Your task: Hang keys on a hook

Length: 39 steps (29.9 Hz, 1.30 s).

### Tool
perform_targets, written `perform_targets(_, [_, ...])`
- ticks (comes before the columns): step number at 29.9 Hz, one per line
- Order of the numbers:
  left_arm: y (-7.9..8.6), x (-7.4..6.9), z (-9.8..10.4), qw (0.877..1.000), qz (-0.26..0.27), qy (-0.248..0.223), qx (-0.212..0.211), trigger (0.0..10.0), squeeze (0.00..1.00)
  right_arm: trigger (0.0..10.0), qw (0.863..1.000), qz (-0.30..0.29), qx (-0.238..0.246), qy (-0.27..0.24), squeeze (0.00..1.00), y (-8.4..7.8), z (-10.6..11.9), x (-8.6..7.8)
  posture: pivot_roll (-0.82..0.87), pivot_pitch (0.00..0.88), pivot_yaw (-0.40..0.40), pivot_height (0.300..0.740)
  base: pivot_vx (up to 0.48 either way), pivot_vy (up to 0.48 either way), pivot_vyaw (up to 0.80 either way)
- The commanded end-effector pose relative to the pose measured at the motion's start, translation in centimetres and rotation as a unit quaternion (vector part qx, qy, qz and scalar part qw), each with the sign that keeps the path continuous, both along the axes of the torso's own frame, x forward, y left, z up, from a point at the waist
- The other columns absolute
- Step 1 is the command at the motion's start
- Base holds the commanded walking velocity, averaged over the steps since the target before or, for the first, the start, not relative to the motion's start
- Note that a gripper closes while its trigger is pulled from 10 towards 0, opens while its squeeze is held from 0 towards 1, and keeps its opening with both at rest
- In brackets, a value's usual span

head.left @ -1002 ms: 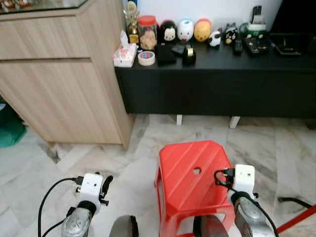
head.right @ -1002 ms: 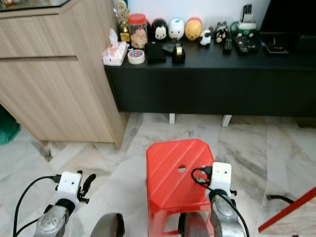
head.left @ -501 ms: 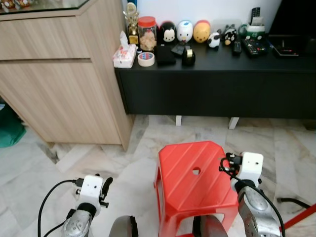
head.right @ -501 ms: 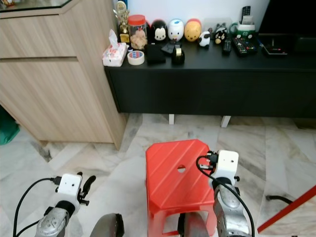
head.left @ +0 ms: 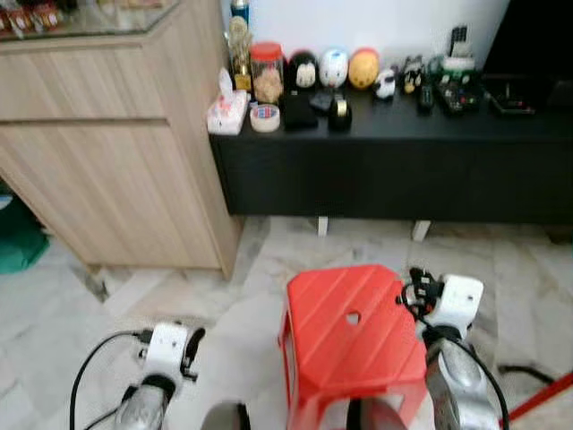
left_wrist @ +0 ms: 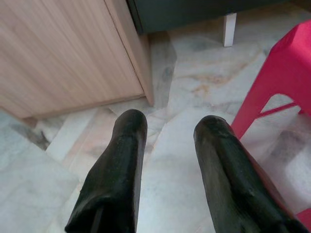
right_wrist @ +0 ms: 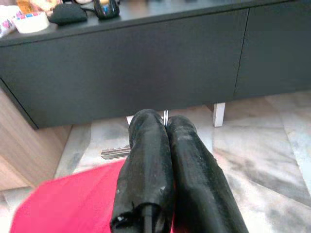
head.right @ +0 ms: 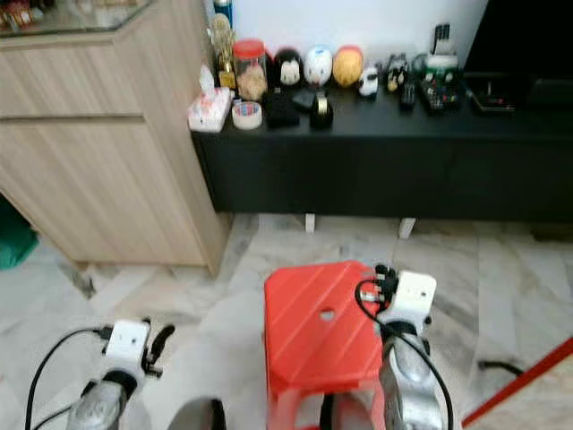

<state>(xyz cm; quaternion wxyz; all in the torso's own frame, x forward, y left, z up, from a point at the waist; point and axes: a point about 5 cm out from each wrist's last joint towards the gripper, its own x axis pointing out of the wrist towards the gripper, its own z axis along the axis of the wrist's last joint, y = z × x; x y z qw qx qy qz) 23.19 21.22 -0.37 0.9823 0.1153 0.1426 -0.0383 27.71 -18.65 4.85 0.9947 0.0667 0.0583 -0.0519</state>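
Observation:
My right gripper (right_wrist: pixel 164 122) is shut on a set of keys. A metal ring pokes out between the fingertips, and a silver key (right_wrist: pixel 115 153) hangs off to one side. In the head view this gripper (head.left: pixel 417 290) is held low at the right edge of the red stool (head.left: pixel 354 331). My left gripper (left_wrist: pixel 167 127) is open with nothing between its fingers. It hangs low over the marble floor to the left of the stool (left_wrist: pixel 277 87), where its wrist (head.left: pixel 167 345) shows in the left eye view.
A long black console (head.left: pixel 394 161) stands ahead, carrying figurines, a tape roll (head.left: pixel 265 117), a tissue pack and remotes. A light wooden cabinet (head.left: pixel 107 152) stands to its left. A red edge shows above the floor at the right.
My right arm has lifted and moved slightly forward and right beside the stool, still shut on the keys. The head camera has shifted a little. The left arm has barely moved.

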Motion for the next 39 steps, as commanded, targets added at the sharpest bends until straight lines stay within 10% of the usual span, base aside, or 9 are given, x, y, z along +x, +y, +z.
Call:
perform_targets(1, [0.6,-0.5,-0.6,1.0,0.012,0.016,0.006,10.0,0.0,10.0,1.0,-0.001,0.001,-0.003,0.0,0.2,0.0,-0.1,0.04,0.038,0.015,0.707,0.0,0.0,0.0])
perform_targets(39, [1.1,-7.9,-8.0,0.957,0.139,0.249,-0.058,10.0,0.0,10.0,0.999,-0.029,-0.015,0.018,0.0,-0.7,-1.7,-0.4,0.0,0.0,-0.018,0.74,0.0,0.0,0.0])
